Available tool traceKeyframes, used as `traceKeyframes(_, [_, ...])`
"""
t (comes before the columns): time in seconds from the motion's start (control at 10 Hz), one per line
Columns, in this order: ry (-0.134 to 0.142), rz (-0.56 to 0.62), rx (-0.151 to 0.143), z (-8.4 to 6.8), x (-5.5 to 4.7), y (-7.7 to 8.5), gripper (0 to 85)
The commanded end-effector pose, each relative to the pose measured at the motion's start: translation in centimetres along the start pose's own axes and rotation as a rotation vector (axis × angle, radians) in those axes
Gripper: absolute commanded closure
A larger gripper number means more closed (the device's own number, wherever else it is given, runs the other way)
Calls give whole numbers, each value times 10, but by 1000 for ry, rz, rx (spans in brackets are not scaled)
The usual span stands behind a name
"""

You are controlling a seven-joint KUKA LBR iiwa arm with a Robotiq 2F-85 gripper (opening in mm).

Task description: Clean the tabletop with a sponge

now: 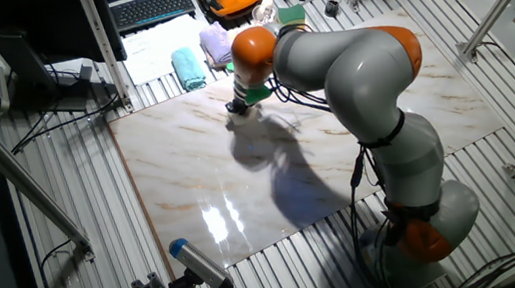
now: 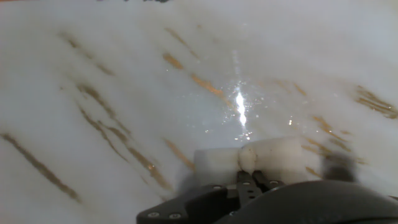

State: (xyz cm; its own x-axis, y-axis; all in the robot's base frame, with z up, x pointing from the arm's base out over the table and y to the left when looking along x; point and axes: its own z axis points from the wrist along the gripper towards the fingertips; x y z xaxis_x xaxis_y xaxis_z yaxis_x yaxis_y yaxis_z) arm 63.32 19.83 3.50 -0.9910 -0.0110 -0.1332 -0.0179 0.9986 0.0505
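From the fixed view, the arm reaches across the marble-look tabletop (image 1: 280, 161), a glossy white slab with tan veins and a thin brown edge, lying on the ribbed grey metal surface (image 1: 78, 230). The claw (image 1: 238, 107) is down at the slab's far side, low against the marble, and whatever it grips is too small to make out here. Beyond the slab's far edge sit a folded teal cloth (image 1: 188, 69), a lilac cloth (image 1: 216, 42) and a green-and-yellow sponge (image 1: 291, 15), all well apart from the action. Over to the hand view, and here it is: the claw (image 2: 252, 176) is clenched on the sponge (image 2: 255, 158), a cream-beige block pinched at its middle so the foam puckers between the fingers, its underside seemingly pressed on the marble. The block looks plain, soft and unmarked, with a bright glare spot on the slab just ahead of it. This looks like a wiping stroke in hand; to do it well I'd say keep steady downward pressure, keep the sponge flat so its whole face drags, and run overlapping passes along the slab without letting the fingertips scrape the gloss. Most of the slab lies outside this close view.
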Motion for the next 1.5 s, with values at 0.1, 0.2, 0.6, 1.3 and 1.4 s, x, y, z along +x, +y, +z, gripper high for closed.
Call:
traceKeyframes(0.1, [0, 24, -1, 1, -2, 12, 850])
traceKeyframes(0.2, [-2, 33, 0, 3, -1, 18, 850])
traceKeyframes(0.6, [3, 59, 5, 0, -4, 40, 850])
traceKeyframes(1.3, [5, 84, 8, 3, 17, 64, 850])
traceKeyframes(1.4, [6, 85, 13, 1, 21, 65, 850])
